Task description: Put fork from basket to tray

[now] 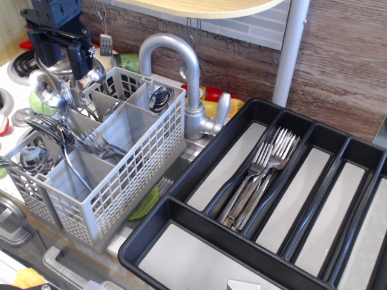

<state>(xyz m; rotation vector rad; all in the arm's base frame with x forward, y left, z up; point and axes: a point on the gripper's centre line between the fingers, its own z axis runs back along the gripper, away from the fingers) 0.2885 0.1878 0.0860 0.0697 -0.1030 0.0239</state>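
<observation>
Nearest me, at the front right of the counter, the tray already holds a bundle of forks in its second long slot; the other slots look bare. A stray drop there would only land a fork in the wrong slot.

To the left, at the front left edge, the basket is crowded. The fork that looks easiest to reach lies tilted in a middle compartment, its tines tangled among other forks and just beside a spoon. I'd worry a pull there drags a neighbour out too, or tips the light basket.

Farther back, near the far left corner, the gripper hangs over the basket's rear compartments, right by a ladle. Its fingers are spread. It could easily catch the ladle instead. The tap stands between basket and tray, so a low carry might strike it.
</observation>
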